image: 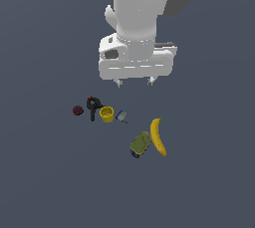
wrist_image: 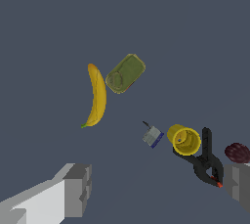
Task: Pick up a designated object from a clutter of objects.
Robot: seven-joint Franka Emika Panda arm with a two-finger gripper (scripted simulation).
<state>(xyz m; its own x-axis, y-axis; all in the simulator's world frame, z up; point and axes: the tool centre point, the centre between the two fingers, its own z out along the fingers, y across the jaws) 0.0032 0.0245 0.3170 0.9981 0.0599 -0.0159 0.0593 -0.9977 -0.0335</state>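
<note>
Below the raised gripper [image: 134,82], whose fingers are spread apart and hold nothing, a tiny grey-blue block [image: 121,117] lies on the floor. A yellow cup [image: 106,114] sits just beside it, on the exterior view's left.

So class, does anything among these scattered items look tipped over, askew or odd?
The olive-green can lies on its side next to the banana, and the yellow cup stands upright. Nothing looks spilled or damaged.

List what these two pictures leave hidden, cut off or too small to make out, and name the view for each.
- Exterior view: the arm runs off the upper edge; only its lower part and the claw show.
- Wrist view: the dark red berry is partly covered by one claw finger.
- Both views: the tiny grey-blue item is too small to identify.
- Both views: the olive-green can has no readable label.
</note>
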